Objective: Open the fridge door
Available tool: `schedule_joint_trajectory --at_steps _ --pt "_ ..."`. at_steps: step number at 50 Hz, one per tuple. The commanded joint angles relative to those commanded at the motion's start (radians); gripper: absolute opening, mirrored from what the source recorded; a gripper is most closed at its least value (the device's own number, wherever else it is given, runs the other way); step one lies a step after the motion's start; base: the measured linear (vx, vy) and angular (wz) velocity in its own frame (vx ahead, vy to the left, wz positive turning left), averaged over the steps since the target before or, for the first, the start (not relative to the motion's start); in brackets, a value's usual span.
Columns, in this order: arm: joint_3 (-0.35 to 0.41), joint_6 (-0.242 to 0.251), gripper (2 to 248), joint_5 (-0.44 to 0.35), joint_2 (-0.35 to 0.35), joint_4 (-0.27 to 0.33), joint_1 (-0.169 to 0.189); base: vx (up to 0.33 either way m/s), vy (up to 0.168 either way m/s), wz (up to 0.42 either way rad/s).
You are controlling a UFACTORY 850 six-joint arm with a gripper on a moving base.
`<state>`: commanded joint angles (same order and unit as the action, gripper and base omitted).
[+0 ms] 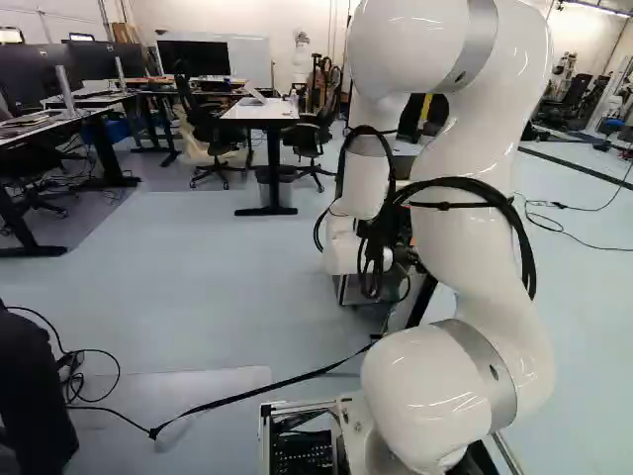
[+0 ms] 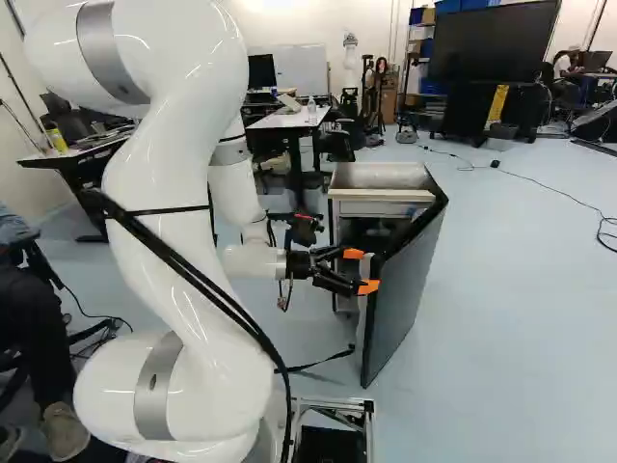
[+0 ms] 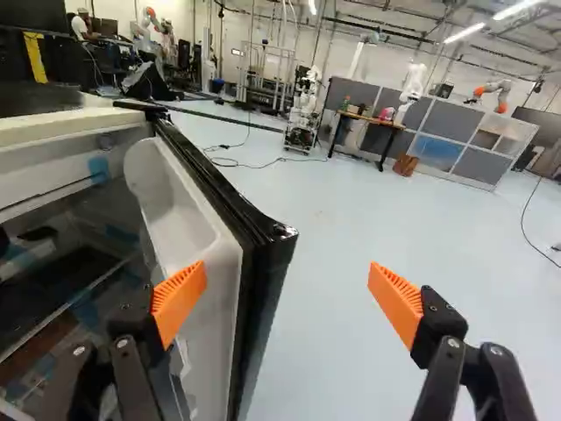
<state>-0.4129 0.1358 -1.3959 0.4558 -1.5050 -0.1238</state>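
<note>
In the left base view the arm (image 1: 475, 148) hides nearly all of the fridge (image 2: 378, 177), leaving only a low metallic bit of it beside the wrist and a strip of the door; in the right base view the fridge stands ahead of the arm, just left of the black television (image 2: 494, 40), with its door (image 2: 410, 289) swung partly open, the dark outer face towards the right of that view; the gripper (image 2: 362, 270) is at the door's free edge, its fingers spread wide and gripping nothing; in the wrist view one orange pad (image 3: 179, 298) lies over the door's white inner side and the other (image 3: 396, 303) stands out over the floor, the door's black edge between them; whether the inner finger touches the liner I cannot tell, and it covers part of the moulding; inside, the fridge is dim, with blue patches (image 3: 99, 168), a pale-edged shelf line and a brown area low down, too murky to name; the door's liner has a moulded white recess (image 3: 180, 206); a black strap (image 1: 247, 393) passes out of sight behind the arm in the left base view.
</note>
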Motion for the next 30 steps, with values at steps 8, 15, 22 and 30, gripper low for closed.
schedule_joint_trajectory --at_steps 8,15,22,30 --pt "0.0 0.0 247 -0.013 0.0 -0.01 0.0 0.0 0.0 0.0" --pt "-0.001 0.0 247 -0.015 0.001 -0.012 0.0 0.0 0.0 0.0" --pt "-0.01 0.0 247 -0.015 0.004 -0.012 0.001 0.0 0.0 0.0" --pt "-0.025 0.0 247 -0.015 0.011 -0.012 0.005 0.0 0.0 0.0"
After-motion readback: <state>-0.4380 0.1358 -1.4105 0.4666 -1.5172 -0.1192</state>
